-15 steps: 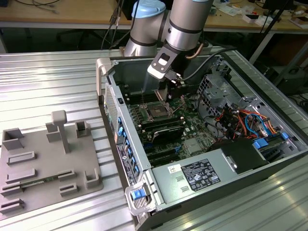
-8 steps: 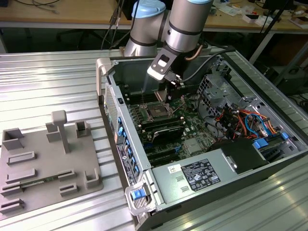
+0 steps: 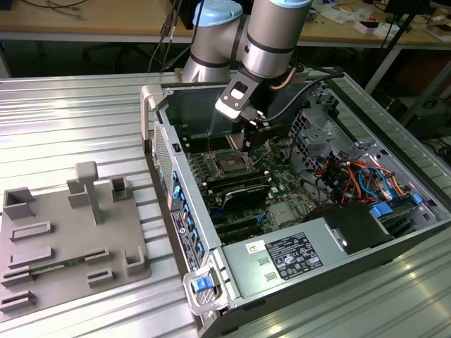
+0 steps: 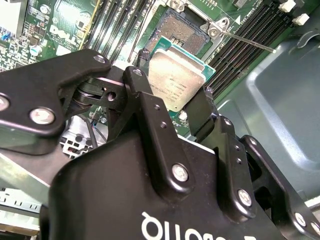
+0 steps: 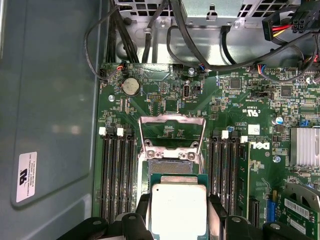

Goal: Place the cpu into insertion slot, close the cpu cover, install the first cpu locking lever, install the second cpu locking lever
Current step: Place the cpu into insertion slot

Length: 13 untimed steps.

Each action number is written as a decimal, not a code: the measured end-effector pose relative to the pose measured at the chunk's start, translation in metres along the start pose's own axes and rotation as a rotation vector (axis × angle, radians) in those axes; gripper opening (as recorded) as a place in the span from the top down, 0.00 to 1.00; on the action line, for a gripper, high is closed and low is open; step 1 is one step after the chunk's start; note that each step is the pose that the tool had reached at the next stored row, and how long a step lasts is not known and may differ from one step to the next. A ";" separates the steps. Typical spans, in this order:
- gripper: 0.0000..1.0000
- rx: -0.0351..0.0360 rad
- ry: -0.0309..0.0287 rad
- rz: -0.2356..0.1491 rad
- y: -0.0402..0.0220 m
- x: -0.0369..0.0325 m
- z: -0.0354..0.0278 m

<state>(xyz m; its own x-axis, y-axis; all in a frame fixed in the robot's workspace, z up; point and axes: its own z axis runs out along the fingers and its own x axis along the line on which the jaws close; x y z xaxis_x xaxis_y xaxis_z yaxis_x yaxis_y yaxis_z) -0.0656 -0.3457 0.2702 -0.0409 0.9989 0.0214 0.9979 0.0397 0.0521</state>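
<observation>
The gripper (image 4: pixel 172 85), clamped on the cpu (image 5: pixel 178 215), has the slot (image 4: pixel 182 30) lying open just ahead of its fingertips. Beyond the slot the cover (image 5: pixel 172 131) stands swung open, with a thin lever (image 4: pixel 245 42) jutting out beside it. Memory slots (image 5: pixel 117 170) flank the fingers on both sides. Cables (image 5: pixel 200 50) loop well beyond the cover.

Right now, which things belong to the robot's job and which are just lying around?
Job: end effector, cpu it grips, insertion slot, open cpu cover.
Lying about: grey tray, memory slots, round battery, coloured cables.
</observation>
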 end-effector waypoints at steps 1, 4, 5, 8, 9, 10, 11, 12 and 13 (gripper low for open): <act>0.46 0.0000 0.0000 0.000 0.0000 0.0000 0.0000; 0.46 0.0000 0.0000 0.000 0.0000 0.0000 0.0000; 0.46 0.0000 -0.0001 0.000 0.0000 0.0000 0.0001; 0.46 0.0000 0.0000 0.000 0.0000 0.0000 0.0001; 0.46 0.0000 -0.0001 0.000 0.0000 0.0000 0.0001; 0.46 0.0000 0.0000 0.000 0.0000 0.0000 0.0001; 0.46 -0.0001 0.0000 0.000 0.0000 0.0000 0.0003; 0.46 -0.0003 0.0004 0.000 0.0000 0.0003 0.0013; 0.46 -0.0002 0.0002 0.000 -0.0001 0.0006 0.0027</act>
<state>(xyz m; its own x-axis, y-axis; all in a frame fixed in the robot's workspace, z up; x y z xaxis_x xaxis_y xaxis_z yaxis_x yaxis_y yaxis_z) -0.0655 -0.3450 0.2675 -0.0409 0.9989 0.0216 0.9978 0.0397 0.0524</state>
